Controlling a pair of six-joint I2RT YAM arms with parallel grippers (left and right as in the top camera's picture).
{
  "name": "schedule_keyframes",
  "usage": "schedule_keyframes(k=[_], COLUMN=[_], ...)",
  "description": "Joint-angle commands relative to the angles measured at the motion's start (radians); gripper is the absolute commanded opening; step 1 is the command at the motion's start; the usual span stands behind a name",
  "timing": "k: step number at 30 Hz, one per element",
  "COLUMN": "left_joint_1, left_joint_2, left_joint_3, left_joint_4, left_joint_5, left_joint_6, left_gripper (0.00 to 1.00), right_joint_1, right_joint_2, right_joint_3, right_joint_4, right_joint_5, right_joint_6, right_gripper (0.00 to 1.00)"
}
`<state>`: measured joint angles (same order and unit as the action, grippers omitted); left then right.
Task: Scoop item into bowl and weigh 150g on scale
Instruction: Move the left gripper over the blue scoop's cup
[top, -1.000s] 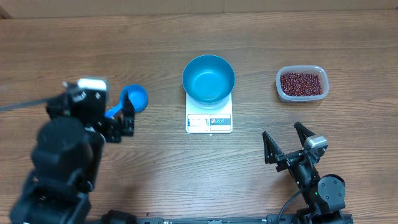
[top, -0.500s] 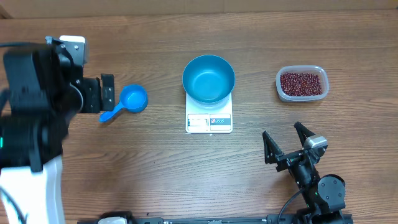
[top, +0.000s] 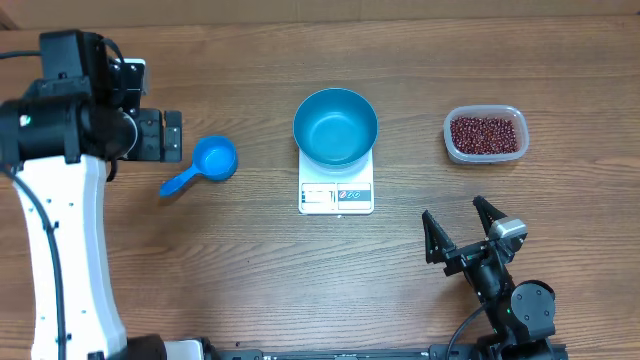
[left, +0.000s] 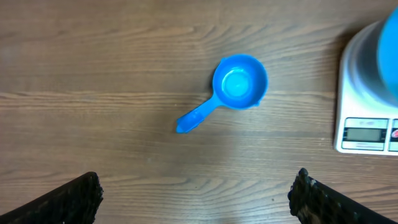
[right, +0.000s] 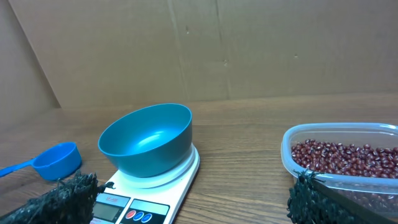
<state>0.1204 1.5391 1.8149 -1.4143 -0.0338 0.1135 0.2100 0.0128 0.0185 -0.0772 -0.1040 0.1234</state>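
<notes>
**Both hands wide and empty; beans in the tub, bowl on the scale**

The left gripper (top: 161, 135) hangs above the table (top: 250, 280) at its left side, jaws spread as wide as they go, holding nothing and touching nothing; in its wrist view the two dark fingertips (left: 81, 194) stand far apart at the lower corners, with bare wood between them; the small blue scoop (top: 205, 163) lies on the table just beside this gripper, cup up, handle pointing towards the near left, apart from the fingers.

The right gripper (top: 452, 212) sits low near the front right of the table, its jaws also fully apart, empty and clear of everything; it faces the scale and the tub.

The blue bowl (top: 335, 125) stands upright on the white scale (top: 336, 197) in the middle of the table, covering the platform; its inside shows smooth and bare; the display strip and buttons face the near edge.

The beans (top: 485, 133) fill a clear plastic tub (top: 452, 140) at the right, well apart from the scale and beyond the right gripper.
</notes>
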Motion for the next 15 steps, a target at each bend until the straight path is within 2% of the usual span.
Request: schedule_keyframes(k=[1, 7, 11, 15], left_joint_1=[0.005, 0.005, 0.005, 0.006], left_joint_2=[0.049, 0.131, 0.178, 0.195], left_joint_3=[0.021, 0.020, 0.018, -0.038], left_joint_4=[0.001, 0.008, -0.003, 0.027], left_joint_5=[-0.021, -0.001, 0.101, 0.103], left_joint_6=[0.021, 0.022, 0.098, 0.108], left_gripper=[1.00, 1.00, 1.00, 1.00], right_joint_1=[-0.003, -0.003, -0.003, -0.003], right_joint_2=[-0.010, -0.010, -0.010, -0.010], right_joint_3=[-0.011, -0.011, -0.011, -0.011], right_joint_4=[0.005, 0.005, 0.005, 0.005], right_joint_5=[0.006, 0.006, 0.006, 0.006], right_joint_6=[0.004, 0.004, 0.004, 0.004], right_gripper=[1.00, 1.00, 1.00, 1.00])
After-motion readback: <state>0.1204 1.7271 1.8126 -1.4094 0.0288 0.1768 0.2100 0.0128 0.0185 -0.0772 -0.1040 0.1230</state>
